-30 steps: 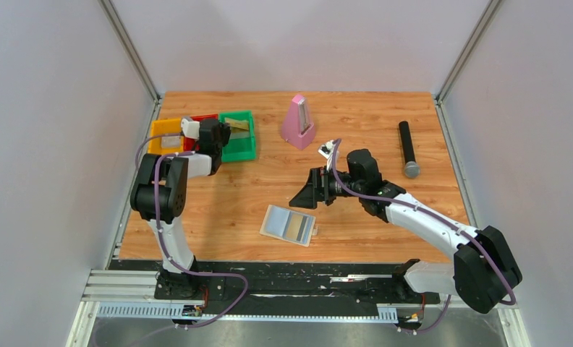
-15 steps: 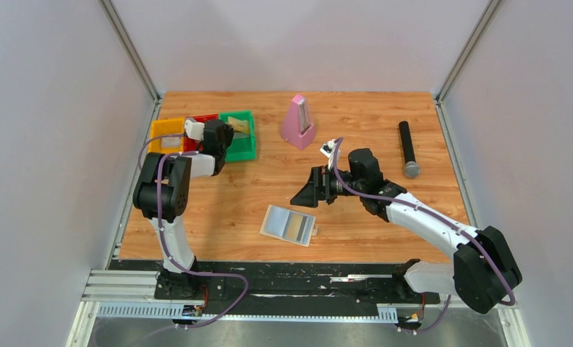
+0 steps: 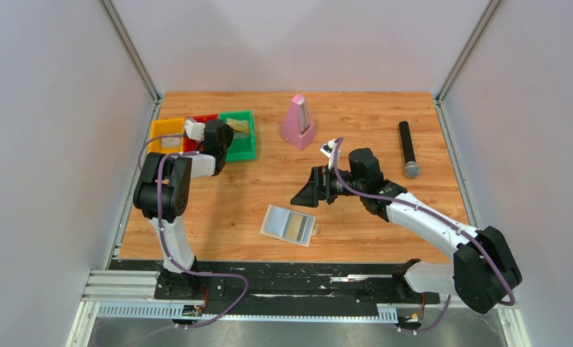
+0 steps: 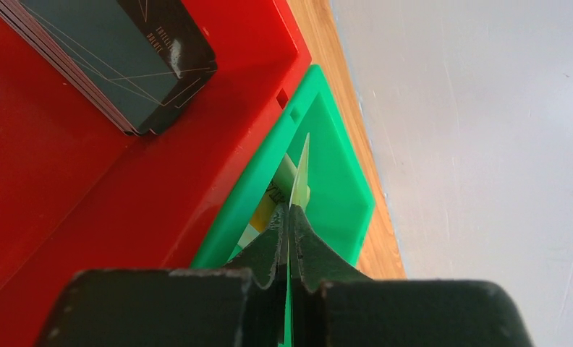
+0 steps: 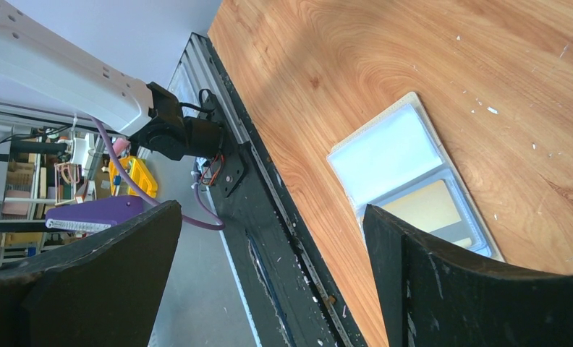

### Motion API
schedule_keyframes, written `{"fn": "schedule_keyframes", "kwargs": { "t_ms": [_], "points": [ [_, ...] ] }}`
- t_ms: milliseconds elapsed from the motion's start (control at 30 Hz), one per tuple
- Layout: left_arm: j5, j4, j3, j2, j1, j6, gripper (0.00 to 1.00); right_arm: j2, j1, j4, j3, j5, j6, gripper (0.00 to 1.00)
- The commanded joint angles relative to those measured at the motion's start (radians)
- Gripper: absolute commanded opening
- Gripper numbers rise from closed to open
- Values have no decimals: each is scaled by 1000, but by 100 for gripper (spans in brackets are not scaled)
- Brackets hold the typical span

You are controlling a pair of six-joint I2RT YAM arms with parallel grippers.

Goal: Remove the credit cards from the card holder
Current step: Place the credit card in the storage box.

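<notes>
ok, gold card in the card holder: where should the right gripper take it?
Likely an exposed edge, from above: the gold card lies flat in one panel of the open card holder, faces unreachable. Which side the pocket opens, I can't tell.

No text can be read outright. The dark card [image 4: 124, 65] on top of the stack in the red bin [image 4: 66, 188] carries a short line of pale capital lettering near its corner (too small and skewed to make out). A pale card [image 4: 280, 189] in the green bin [image 4: 341, 188] shows a few dark printed marks, also illegible. The gold credit card [image 5: 425, 210] in the card holder [image 5: 385, 119] shows no legible print.
</notes>
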Motion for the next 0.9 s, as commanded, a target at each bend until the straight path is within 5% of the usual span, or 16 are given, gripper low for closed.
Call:
{"fn": "schedule_keyframes", "kwargs": {
  "t_ms": [0, 867],
  "points": [
    [-54, 1, 18, -28, -3, -5, 0, -15, -5, 27, 17, -21, -11, 100],
    [-210, 52, 9, -10, -41, -93, 0, 7, -10, 36, 21, -55, -24, 100]
  ]
}}
